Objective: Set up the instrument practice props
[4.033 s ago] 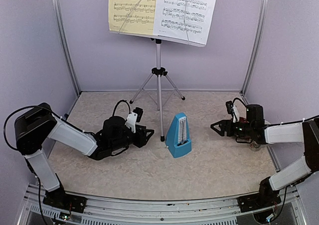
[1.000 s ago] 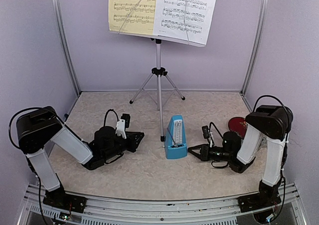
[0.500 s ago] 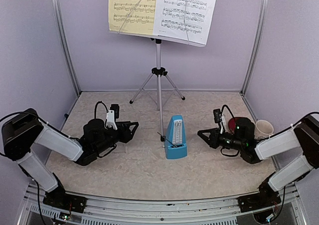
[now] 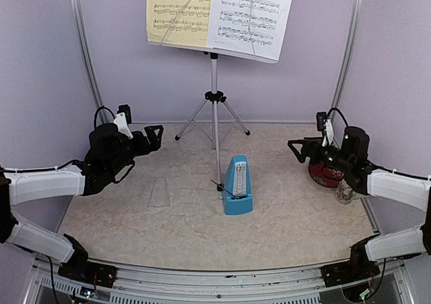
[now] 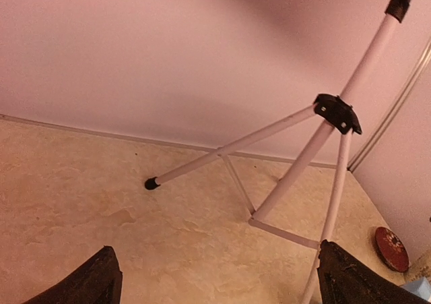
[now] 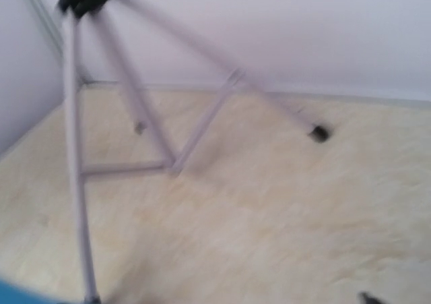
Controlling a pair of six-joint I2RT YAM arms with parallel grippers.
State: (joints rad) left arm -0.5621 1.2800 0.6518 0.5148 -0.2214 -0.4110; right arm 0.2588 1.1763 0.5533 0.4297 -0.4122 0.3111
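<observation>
The silver tripod music stand [image 4: 214, 96] stands at the back centre, and its desk holds a yellow sheet [image 4: 178, 11] and a white sheet [image 4: 252, 11]. The blue pyramid metronome [image 4: 238, 185] stands in front of the near leg, a thin dark rod leaning out to its left. My left gripper [image 4: 153, 137] hovers open at the back left, well away from the metronome. Its dark fingertips [image 5: 101, 280] stand wide apart with the tripod legs [image 5: 296, 159] ahead. My right gripper [image 4: 300, 149] hovers open at the right, holding nothing. Its view is blurred and shows the tripod [image 6: 128, 95].
A dark red disc [image 4: 323, 172] lies under the right arm, with a mug [image 4: 345, 191] partly hidden beside it. A faint clear trapezoid piece [image 4: 160, 191] lies flat left of the metronome. Metal frame posts [image 4: 84, 54] and purple walls close in both sides.
Both arms have pulled back from the metronome, lifting, the left swinging outward to the back left, the right mostly straight up. Both grippers have opened. The clear piece now shows where the left gripper was.
</observation>
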